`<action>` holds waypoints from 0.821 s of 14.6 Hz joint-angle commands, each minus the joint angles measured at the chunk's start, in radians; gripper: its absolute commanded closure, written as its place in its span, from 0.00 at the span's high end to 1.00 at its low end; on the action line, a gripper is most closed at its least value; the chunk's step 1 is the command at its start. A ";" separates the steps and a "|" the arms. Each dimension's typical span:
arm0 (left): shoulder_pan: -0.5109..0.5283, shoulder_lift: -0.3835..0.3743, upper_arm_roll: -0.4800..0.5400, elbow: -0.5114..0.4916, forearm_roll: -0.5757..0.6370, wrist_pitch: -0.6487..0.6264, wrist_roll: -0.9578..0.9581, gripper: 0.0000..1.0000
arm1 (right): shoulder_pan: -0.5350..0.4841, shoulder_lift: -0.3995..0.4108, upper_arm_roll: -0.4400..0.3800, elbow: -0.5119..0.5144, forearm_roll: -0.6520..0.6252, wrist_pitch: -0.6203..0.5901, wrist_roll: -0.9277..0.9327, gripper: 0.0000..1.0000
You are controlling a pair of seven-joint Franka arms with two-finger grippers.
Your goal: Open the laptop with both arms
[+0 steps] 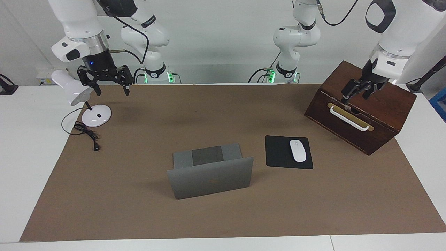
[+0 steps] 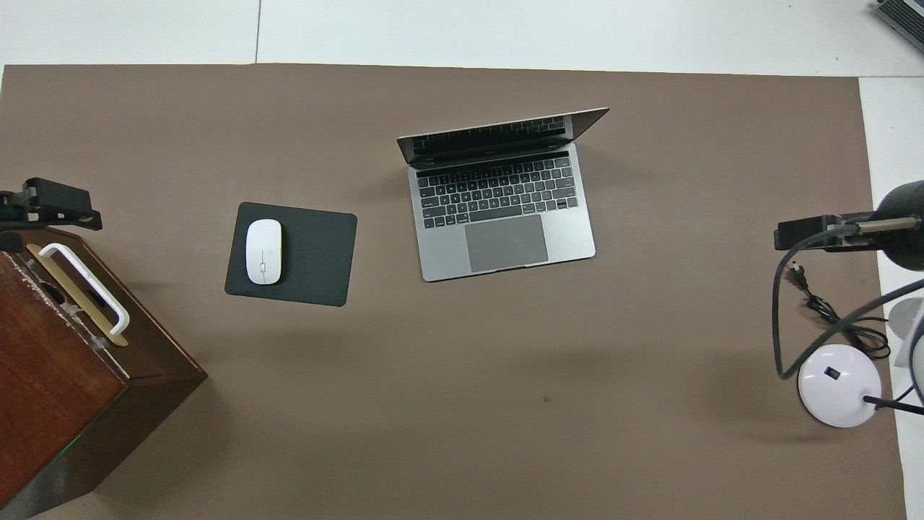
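Observation:
The silver-grey laptop (image 1: 210,181) stands open in the middle of the brown mat, its lid raised and its logo facing away from the robots. In the overhead view its keyboard deck (image 2: 505,217) and dark trackpad show. My right gripper (image 1: 113,92) hangs open and empty over the mat's corner by the lamp, well clear of the laptop; its edge shows as the right gripper (image 2: 808,235) from above. My left gripper (image 1: 355,97) hovers open over the wooden box's top front edge, holding nothing, and is seen as the left gripper (image 2: 43,206) overhead.
A black mouse pad (image 1: 278,153) with a white mouse (image 1: 298,150) lies beside the laptop toward the left arm's end. A dark wooden box (image 1: 383,104) with a white handle (image 1: 348,118) stands there too. A white desk lamp (image 1: 95,116) and its cable (image 1: 87,134) sit at the right arm's end.

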 commanded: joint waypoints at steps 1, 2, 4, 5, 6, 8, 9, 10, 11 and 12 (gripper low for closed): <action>0.013 -0.007 -0.011 0.000 0.022 0.008 0.024 1.00 | -0.004 -0.022 -0.005 -0.025 0.031 0.014 -0.008 1.00; 0.013 -0.007 -0.008 -0.006 0.022 0.016 0.024 1.00 | -0.003 -0.022 -0.005 -0.025 0.031 0.014 -0.002 1.00; 0.013 -0.008 -0.002 -0.008 0.022 -0.027 0.028 1.00 | -0.004 -0.022 -0.006 -0.027 0.031 0.008 0.009 1.00; 0.013 -0.008 -0.003 -0.003 0.022 -0.041 0.027 1.00 | -0.006 -0.022 -0.008 -0.030 0.031 0.009 0.017 1.00; 0.012 -0.007 -0.005 -0.002 0.022 -0.040 0.028 1.00 | -0.003 -0.024 -0.017 -0.031 0.031 0.008 0.018 1.00; 0.012 -0.007 -0.005 -0.002 0.023 -0.036 0.047 1.00 | -0.003 -0.024 -0.020 -0.033 0.031 0.013 0.017 1.00; 0.012 -0.007 -0.005 -0.002 0.025 -0.039 0.070 1.00 | -0.003 -0.024 -0.020 -0.033 0.031 0.013 0.017 1.00; 0.013 -0.007 -0.006 -0.002 0.023 -0.038 0.077 1.00 | -0.003 -0.024 -0.022 -0.033 0.031 0.013 0.017 1.00; 0.013 -0.007 -0.006 -0.002 0.023 -0.036 0.077 1.00 | -0.001 -0.024 -0.026 -0.033 0.031 0.013 0.015 1.00; 0.013 -0.007 -0.005 0.000 0.023 -0.036 0.079 1.00 | -0.001 -0.022 -0.032 -0.033 0.031 0.013 0.014 1.00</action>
